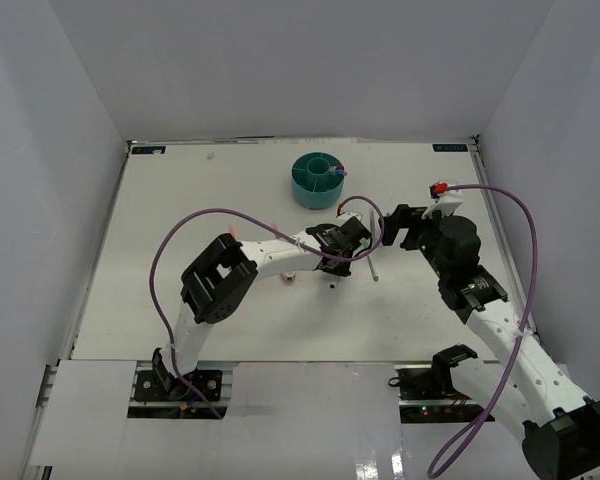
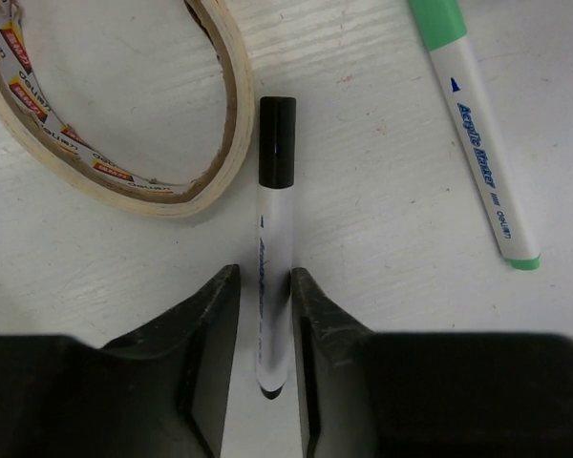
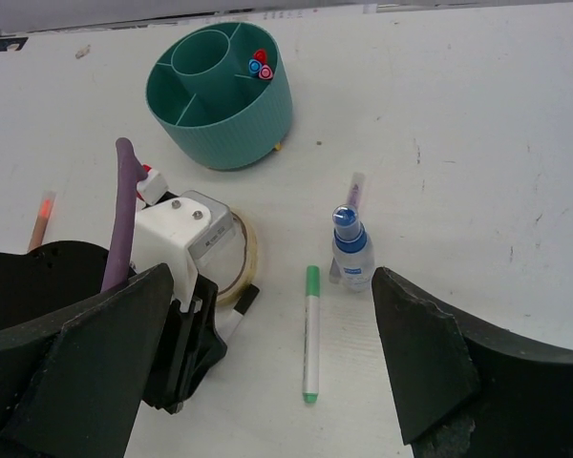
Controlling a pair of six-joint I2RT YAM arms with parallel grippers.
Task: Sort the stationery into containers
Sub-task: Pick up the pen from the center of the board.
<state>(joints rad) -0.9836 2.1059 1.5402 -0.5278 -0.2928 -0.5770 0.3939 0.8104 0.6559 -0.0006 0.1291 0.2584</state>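
A black-capped pen (image 2: pixel 273 239) lies flat on the table beside a tan loop (image 2: pixel 124 124). My left gripper (image 2: pixel 265 274) straddles the pen's barrel, jaws narrowly apart with a small gap on the left side. A green-capped pen (image 3: pixel 311 334) and a small blue-capped clear bottle (image 3: pixel 350 250) lie below my right gripper (image 3: pixel 272 270), which is wide open and empty. The round teal organizer (image 3: pixel 220 105) stands at the back; red, blue and pink caps (image 3: pixel 260 65) poke out of one ring compartment. The organizer also shows in the top view (image 1: pixel 318 178).
A pink-capped pen (image 3: pixel 355 186) lies just behind the bottle. An orange-capped pen (image 3: pixel 42 218) lies at the far left. The left arm's purple cable (image 3: pixel 122 210) rises near my right gripper's left finger. White walls enclose the table on three sides.
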